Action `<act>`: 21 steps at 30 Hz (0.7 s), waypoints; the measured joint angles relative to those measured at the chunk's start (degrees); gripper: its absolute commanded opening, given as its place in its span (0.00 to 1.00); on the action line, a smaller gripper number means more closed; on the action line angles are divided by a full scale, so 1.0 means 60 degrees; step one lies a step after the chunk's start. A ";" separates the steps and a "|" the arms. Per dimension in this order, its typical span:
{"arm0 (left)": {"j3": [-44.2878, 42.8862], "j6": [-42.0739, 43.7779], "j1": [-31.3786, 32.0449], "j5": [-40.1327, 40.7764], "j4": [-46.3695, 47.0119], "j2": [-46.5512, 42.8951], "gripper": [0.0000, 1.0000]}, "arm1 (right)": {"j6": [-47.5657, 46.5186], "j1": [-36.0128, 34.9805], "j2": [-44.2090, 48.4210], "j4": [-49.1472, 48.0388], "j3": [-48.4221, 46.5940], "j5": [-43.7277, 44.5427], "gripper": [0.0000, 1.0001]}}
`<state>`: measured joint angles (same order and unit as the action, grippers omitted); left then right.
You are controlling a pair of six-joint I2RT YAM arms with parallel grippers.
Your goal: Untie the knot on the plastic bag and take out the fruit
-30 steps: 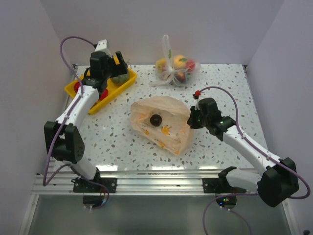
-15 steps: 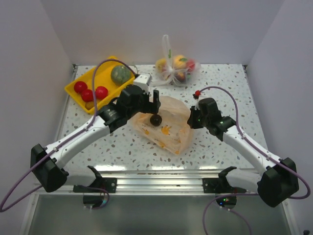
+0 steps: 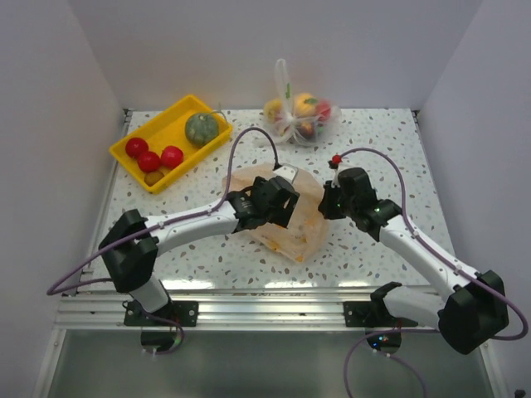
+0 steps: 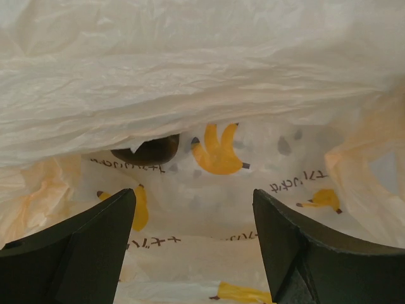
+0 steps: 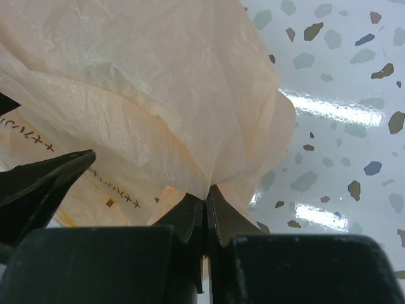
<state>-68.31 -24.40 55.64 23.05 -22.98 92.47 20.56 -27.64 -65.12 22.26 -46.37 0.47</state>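
The peach-orange plastic bag (image 3: 300, 232) lies mid-table with its mouth held up. My right gripper (image 3: 325, 203) is shut on the bag's edge, the film pinched between its jaws (image 5: 205, 193). Inside the bag's mouth my left gripper (image 3: 280, 207) stands open (image 4: 193, 196) with nothing between its fingers. Just ahead of it a dark purple-black fruit (image 4: 149, 149) lies half under the upper layer of the bag. Three red fruits (image 3: 151, 157), a green one (image 3: 202, 128) and a small brown one (image 3: 153, 177) sit in the yellow tray (image 3: 170, 116). The knot on the clear bag shows.
A clear bag of fruit (image 3: 299, 116) with a white knot stands at the back middle. The yellow tray sits at the back left. White walls close the table on three sides. Purple cables loop over both arms.
My left arm has swung from the yellow tray across to the bag, and its open jaws are now inside the mouth, slightly narrower. The right gripper has kept its hold.
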 measured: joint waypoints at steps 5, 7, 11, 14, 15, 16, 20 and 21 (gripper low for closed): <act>0.0000 0.0102 -0.0084 0.0452 0.0240 0.0849 0.85 | 0.0000 0.0000 0.0135 0.0000 0.0080 -0.0004 0.00; 0.0000 0.0189 -0.0124 0.0605 0.0404 0.1035 0.87 | 0.0000 0.0000 0.0135 0.0004 0.0113 -0.0004 0.00; 0.0000 0.0291 -0.0295 0.0860 0.0841 0.1308 0.93 | 0.0000 0.0000 0.0135 0.0000 0.0127 -0.0004 0.00; 0.0000 0.0423 -0.0510 0.0954 0.1158 0.1443 0.94 | 0.0000 0.0000 0.0135 -0.0007 0.0127 -0.0044 0.00; 0.0000 0.0441 -0.0597 0.0951 0.1271 0.1501 0.94 | 0.0000 0.0000 0.0135 -0.0025 0.0127 -0.0055 0.00; 0.0000 0.0470 -0.0685 0.0947 0.1395 0.1563 0.94 | 0.0000 0.0000 0.0135 -0.0058 0.0138 -0.0080 0.00; 0.0000 0.0535 -0.0987 0.0867 0.1876 0.1934 0.91 | 0.0004 0.0000 0.0135 -0.0113 0.0175 -0.0222 0.00; 0.0000 0.0535 -0.1049 0.0827 0.1967 0.2055 0.90 | 0.0007 0.0000 0.0135 -0.0142 0.0193 -0.0251 0.00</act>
<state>-68.31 -21.19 49.34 28.01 -11.18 104.79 20.60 -27.64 -64.31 21.41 -45.21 -1.04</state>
